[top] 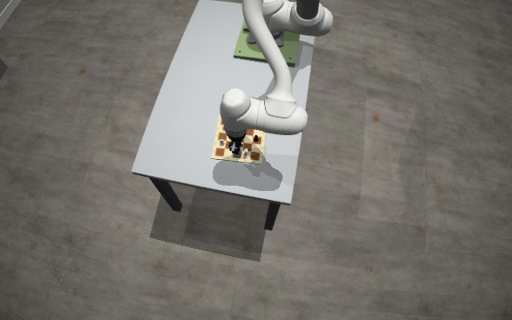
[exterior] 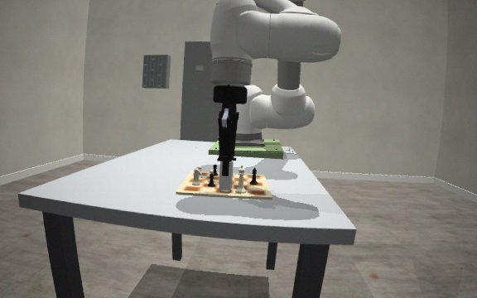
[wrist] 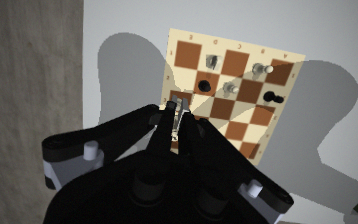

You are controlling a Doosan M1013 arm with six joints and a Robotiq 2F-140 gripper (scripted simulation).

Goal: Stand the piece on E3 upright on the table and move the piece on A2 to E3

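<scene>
Overhead: chessboard [top: 220, 153] near bench [top: 187, 111] front edge, gripper [top: 234, 147] down over it, pieces around.

Exterior: gripper [exterior: 225, 182] vertical, tips at board [exterior: 186, 189] level; white piece [exterior: 241, 180] just beside, black piece [exterior: 253, 176] further right.

Wrist: fingers pinched narrow on pale upright piece [wrist: 176, 121] at board [wrist: 172, 50] edge; grip on it uncertain.
</scene>
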